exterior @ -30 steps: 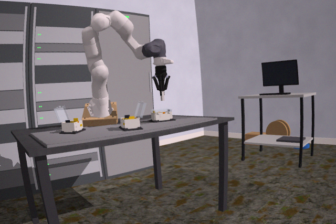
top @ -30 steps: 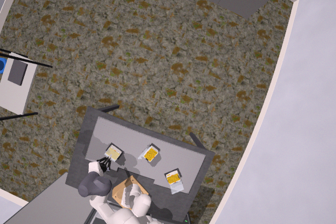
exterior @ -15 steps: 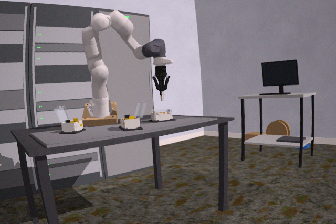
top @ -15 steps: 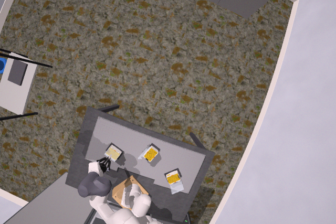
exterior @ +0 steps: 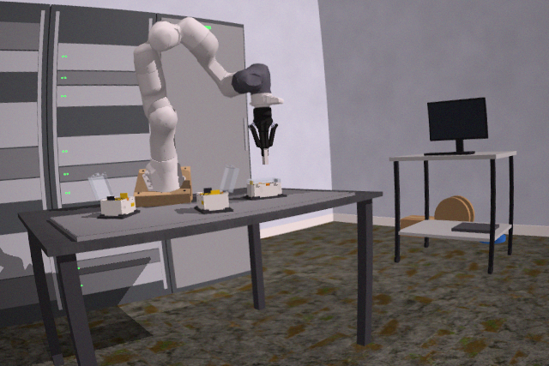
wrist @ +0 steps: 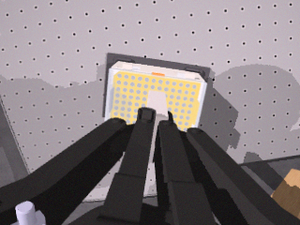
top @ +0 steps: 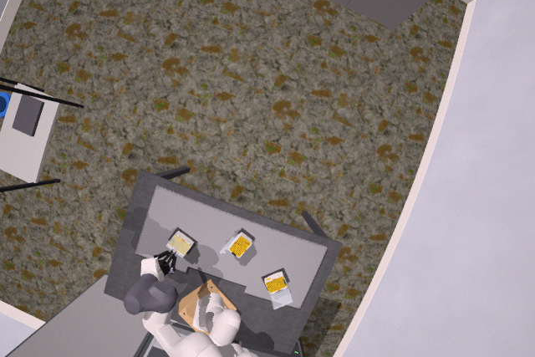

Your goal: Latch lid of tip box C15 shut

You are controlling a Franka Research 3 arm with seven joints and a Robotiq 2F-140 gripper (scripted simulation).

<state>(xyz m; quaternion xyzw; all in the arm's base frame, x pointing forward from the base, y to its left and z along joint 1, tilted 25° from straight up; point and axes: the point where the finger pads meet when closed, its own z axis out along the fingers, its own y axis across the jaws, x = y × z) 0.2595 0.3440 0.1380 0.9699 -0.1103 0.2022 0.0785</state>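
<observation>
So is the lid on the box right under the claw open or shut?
Down over the box: its lid lies flat, while the other two lids stand up. Whether it has latched, cannot tell. The claw hangs above, shut.

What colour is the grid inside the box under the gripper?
Yellow, dotted with small holes; the wrist view shows it best.

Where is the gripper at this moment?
In the exterior view the gripper, shut and empty, hangs above the rightmost tip box, whose lid lies down, apart from it.
</observation>
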